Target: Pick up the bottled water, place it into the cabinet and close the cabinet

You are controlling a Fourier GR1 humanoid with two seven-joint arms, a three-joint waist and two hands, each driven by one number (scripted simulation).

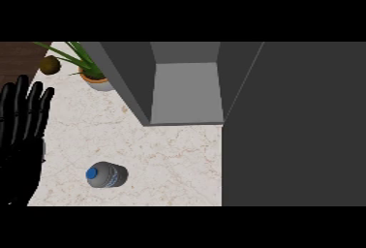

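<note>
We see the bottled water (106,175) standing on the marble tabletop (172,150), near the front edge and left of the middle. Its cap is blue, and we cannot read any writing on its label. The left hand (20,131) shows at the left edge, open with straight fingers pointing up, well apart from the bottle. The cabinet (186,82) is at the far side, its door (293,126) open on the right. A potted plant (89,68) stands far left.
</note>
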